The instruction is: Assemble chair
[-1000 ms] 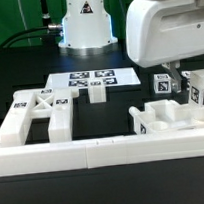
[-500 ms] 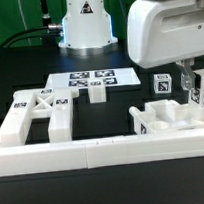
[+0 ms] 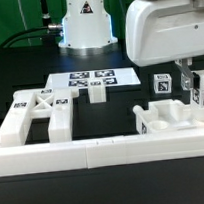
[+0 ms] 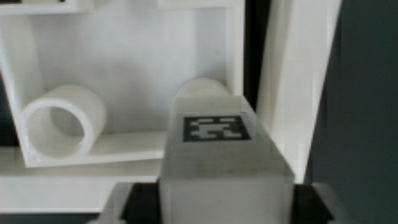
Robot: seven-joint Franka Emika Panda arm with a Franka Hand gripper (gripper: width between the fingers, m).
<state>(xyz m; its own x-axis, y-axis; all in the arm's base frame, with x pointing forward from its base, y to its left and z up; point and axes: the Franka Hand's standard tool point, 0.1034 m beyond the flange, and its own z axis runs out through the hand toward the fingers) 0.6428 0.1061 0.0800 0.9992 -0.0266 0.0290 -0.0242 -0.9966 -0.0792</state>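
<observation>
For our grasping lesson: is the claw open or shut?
Shut on the short square post: in the wrist view it fills the gap between the fingers of the claw.

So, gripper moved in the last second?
Only its fingers: the gripper, shut on a tagged post, has closed in place.

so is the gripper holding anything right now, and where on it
Yes: the gripper is shut on a short square post, clamping its two opposite sides at the end nearest the wrist camera. The tagged face is uncovered.
</observation>
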